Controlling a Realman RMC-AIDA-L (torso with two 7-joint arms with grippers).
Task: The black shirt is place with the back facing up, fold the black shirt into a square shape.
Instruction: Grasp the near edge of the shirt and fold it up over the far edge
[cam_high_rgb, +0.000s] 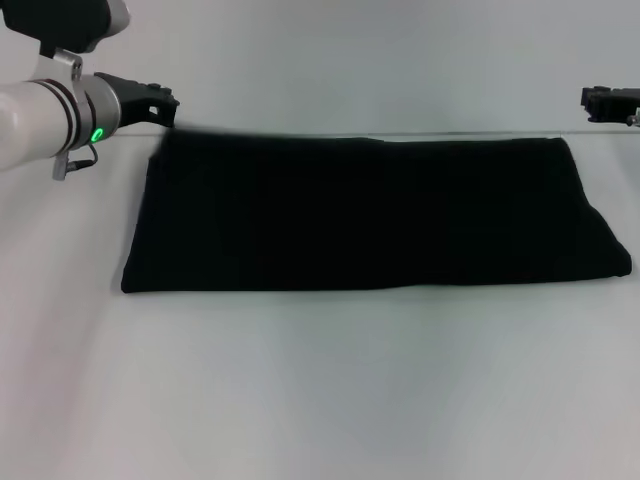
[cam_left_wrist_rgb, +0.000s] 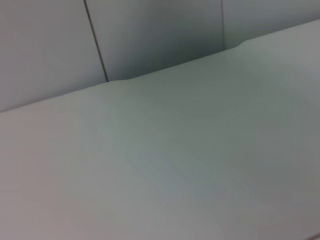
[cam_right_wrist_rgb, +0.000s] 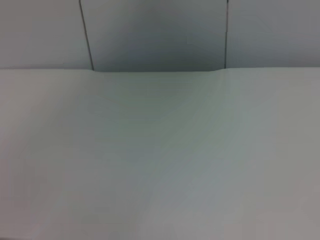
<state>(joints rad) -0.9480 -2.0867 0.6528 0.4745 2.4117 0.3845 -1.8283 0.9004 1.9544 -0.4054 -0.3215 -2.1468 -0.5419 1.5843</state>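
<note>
The black shirt (cam_high_rgb: 370, 213) lies on the white desk (cam_high_rgb: 320, 390) in the head view, folded into a long horizontal band that runs across most of the desk's width, with its far left corner raised at the left gripper. Its near edge is straight and thick; its far edge lies close to the desk's far border. The band's end on the robot's right is rounded and bulges a little, while the end on the robot's left slants outward toward the near corner. No sleeves or neckline can be made out in the dark fabric.

The left gripper (cam_high_rgb: 160, 104) sits at the far left corner of the shirt, just above and beside that corner, at the end of the white left arm (cam_high_rgb: 50, 115), which carries a green light. The state of its jaws cannot be told: at the raised corner the dark fingers merge with the shirt's edge.

The right gripper (cam_high_rgb: 610, 102) shows only as a dark tip at the right edge of the head view, beyond the shirt's far right corner and apart from the fabric. How its jaws stand cannot be told.

Both wrist views show only bare white desk surface and a grey panelled wall (cam_right_wrist_rgb: 160, 35) behind it; neither shows the shirt nor any fingers.
</note>
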